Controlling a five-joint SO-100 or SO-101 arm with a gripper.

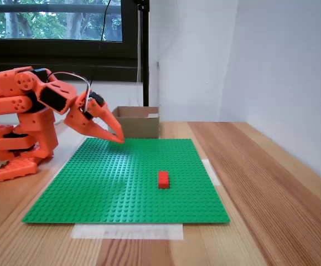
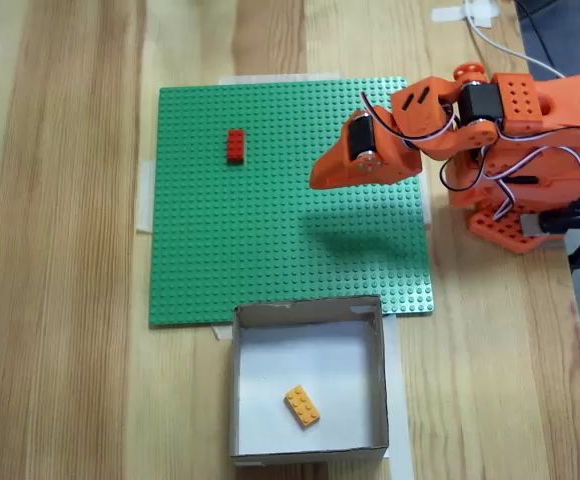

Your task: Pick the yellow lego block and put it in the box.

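Observation:
The yellow lego block (image 2: 302,406) lies flat on the floor of the brown cardboard box (image 2: 308,312), tilted at an angle, with nothing touching it. In a fixed view from the side, the box (image 1: 141,126) stands just behind the far edge of the green baseplate (image 1: 110,183). My orange gripper (image 1: 119,138) hangs a little above the baseplate near the box, its fingers together in a point and nothing between them. Seen from above in a fixed view, the gripper (image 2: 315,180) is over the baseplate (image 2: 270,240), well apart from the box.
A red lego brick (image 1: 164,179) sits on the baseplate, also seen as the red brick (image 2: 235,146) away from the gripper. The arm's orange base (image 2: 525,160) stands beside the plate on the wooden table. A white wall (image 1: 282,66) borders the table.

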